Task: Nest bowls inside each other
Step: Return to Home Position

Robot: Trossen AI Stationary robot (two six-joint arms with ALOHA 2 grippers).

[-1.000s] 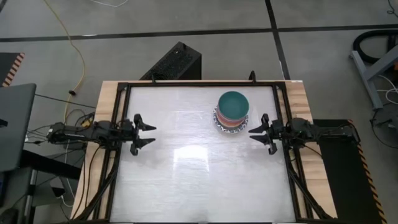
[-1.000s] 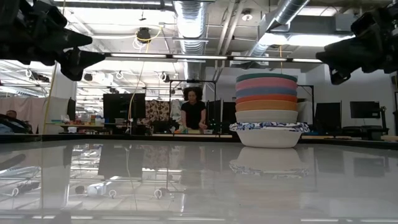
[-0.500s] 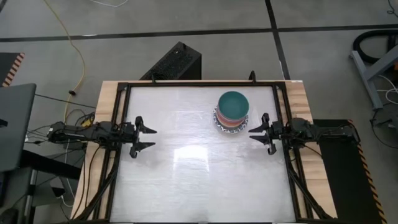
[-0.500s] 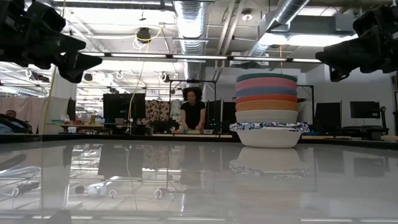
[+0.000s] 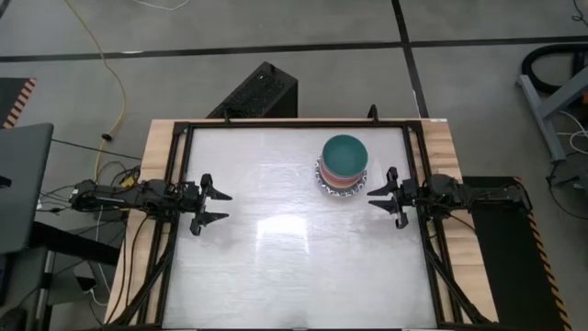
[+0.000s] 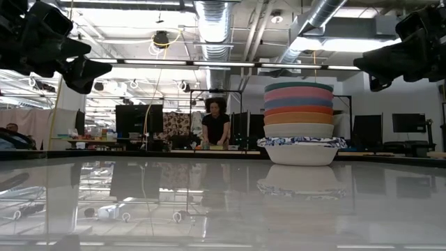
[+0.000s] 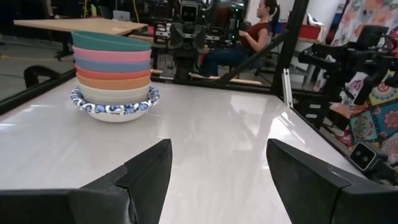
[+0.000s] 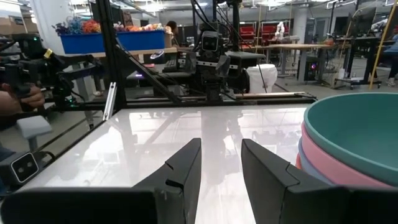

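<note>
Presently the left gripper [image 5: 227, 205] and right gripper [image 5: 371, 199] both gape apart, touching nothing, clear of the stacked bowls [image 5: 344, 162].

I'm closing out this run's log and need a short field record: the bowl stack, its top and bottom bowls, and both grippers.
Stack: one nested stack of bowls, on the right half of the table
Top: green bowl
Bottom: white bowl with blue patterned rim
Left gripper: open, empty, near the table's left edge
Right gripper: open, empty, beside the stack, not touching it
</note>
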